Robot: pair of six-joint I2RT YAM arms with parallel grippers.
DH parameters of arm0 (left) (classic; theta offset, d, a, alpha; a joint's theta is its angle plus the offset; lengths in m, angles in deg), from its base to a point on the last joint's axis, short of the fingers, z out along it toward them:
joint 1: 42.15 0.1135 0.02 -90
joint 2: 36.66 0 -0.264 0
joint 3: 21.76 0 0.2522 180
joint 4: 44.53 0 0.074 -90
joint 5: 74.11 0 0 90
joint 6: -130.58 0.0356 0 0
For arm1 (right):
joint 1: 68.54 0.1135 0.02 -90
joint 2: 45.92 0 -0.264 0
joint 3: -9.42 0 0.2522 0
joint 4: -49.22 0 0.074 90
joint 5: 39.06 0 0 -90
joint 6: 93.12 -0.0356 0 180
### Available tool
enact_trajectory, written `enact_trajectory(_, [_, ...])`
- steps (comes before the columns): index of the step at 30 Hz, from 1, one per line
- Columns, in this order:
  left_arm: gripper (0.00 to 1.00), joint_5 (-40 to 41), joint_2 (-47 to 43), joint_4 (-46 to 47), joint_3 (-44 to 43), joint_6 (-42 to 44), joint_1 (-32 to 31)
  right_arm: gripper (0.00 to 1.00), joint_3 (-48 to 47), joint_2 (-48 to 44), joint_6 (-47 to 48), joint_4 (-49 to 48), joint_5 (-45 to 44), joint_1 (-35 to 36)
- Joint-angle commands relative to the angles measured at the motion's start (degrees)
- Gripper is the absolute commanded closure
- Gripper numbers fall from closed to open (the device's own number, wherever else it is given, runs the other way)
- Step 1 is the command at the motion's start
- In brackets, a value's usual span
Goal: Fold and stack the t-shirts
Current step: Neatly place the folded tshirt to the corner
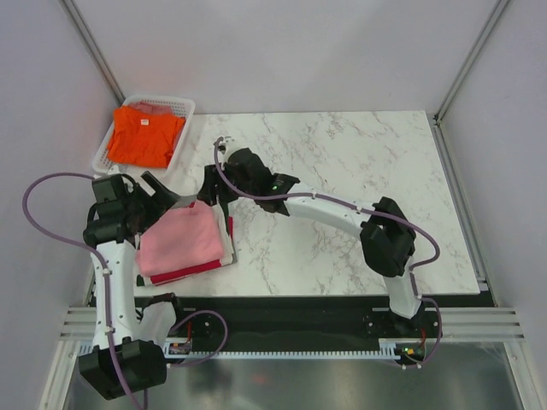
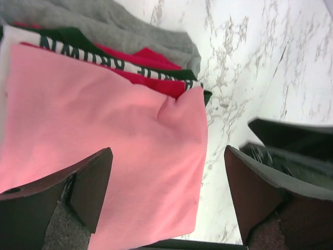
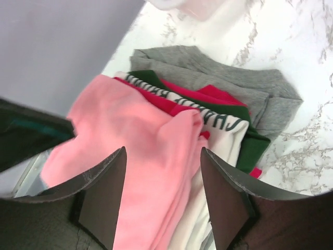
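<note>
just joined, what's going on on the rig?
Shirt folding, mid-run. A folded pink t-shirt tops a stack at the near-left edge of the table, with a red t-shirt and a grey t-shirt under it. The left gripper and right gripper hover at the stack, jaws open, holding nothing. An orange t-shirt lies in the white mesh basket, not yet on the stack.

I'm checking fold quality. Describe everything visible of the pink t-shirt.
The pink t-shirt is plain, soft cotton-looking fabric, folded into a rough rectangle with one small wrinkle near an edge. It lies flat atop a red shirt, at the table's near-left side. The left gripper and right gripper hang open over it.
</note>
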Motion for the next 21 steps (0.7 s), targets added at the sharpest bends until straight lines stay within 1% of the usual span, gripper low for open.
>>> enact_trajectory(1, [0.04, 6.91, 0.04, -2.11, -3.78, 2.60, 0.03, 0.34, 2.75, -7.59, 2.76, -2.51, -3.10, 4.19])
enact_trajectory(2, [0.04, 8.05, 0.22, -2.29, -3.87, 1.99, 0.03, 0.35, 3.19, -8.12, 3.11, -2.68, -3.36, 5.17])
enact_trajectory(3, [0.04, 10.06, 0.48, -2.90, -4.05, 1.64, 0.03, 0.39, 3.46, -8.74, 2.85, -2.69, -3.28, 5.87])
enact_trajectory(5, [0.04, 10.87, 1.62, -3.17, -4.40, 0.93, 0.03, 0.46, 3.90, -8.83, 1.80, -3.38, -0.21, 7.37])
enact_trajectory(6, [0.03, 11.48, 1.97, -3.08, -4.49, 0.58, 0.03, 0.54, 4.77, -8.75, -0.38, -4.78, 1.28, 7.46])
enact_trajectory(7, [0.03, 11.57, 2.67, -2.91, -4.57, 0.40, 0.12, 0.57, 5.56, -8.66, -1.45, -6.27, 4.60, 7.55])
enact_trajectory(8, [0.03, 11.40, 3.03, -2.82, -4.58, 0.14, 0.12, 0.66, 7.05, -8.66, -2.67, -7.42, 5.85, 7.55])
enact_trajectory(10, [0.03, 12.02, 3.82, -2.55, -4.75, -0.04, 0.12, 0.71, 8.20, -8.39, -5.22, -10.24, 9.19, 7.55])
enact_trajectory(11, [0.03, 12.19, 3.91, -2.38, -4.75, 0.05, 0.12, 0.76, 8.64, -8.13, -6.02, -10.94, 10.60, 7.55])
enact_trajectory(13, [0.03, 13.51, 3.91, -2.38, -5.10, -0.04, 0.12, 0.78, 8.39, -6.90, -8.38, -12.26, 13.06, 7.55])
enact_trajectory(14, [0.03, 14.03, 3.56, -2.38, -5.28, -0.21, 0.21, 0.81, 8.21, -6.64, -9.36, -12.96, 15.94, 7.64])
enact_trajectory(17, [0.03, 15.18, 1.29, -2.64, -7.12, -0.83, 0.12, 0.85, 6.55, -4.88, -14.45, -16.04, 22.01, 7.55])
enact_trajectory(19, [0.03, 17.37, -0.12, -2.82, -9.05, -0.92, 0.12, 0.87, 5.93, -3.48, -16.91, -18.67, 24.84, 7.64])
enact_trajectory(20, [0.03, 17.81, -1.35, -2.90, -9.67, -0.83, 0.12, 0.88, 6.10, -3.04, -20.23, -19.81, 26.85, 7.55])
enact_trajectory(21, [0.03, 17.99, -1.80, -2.91, -10.63, -0.65, 0.12, 0.89, 6.36, -2.16, -21.74, -22.87, 27.83, 7.64])
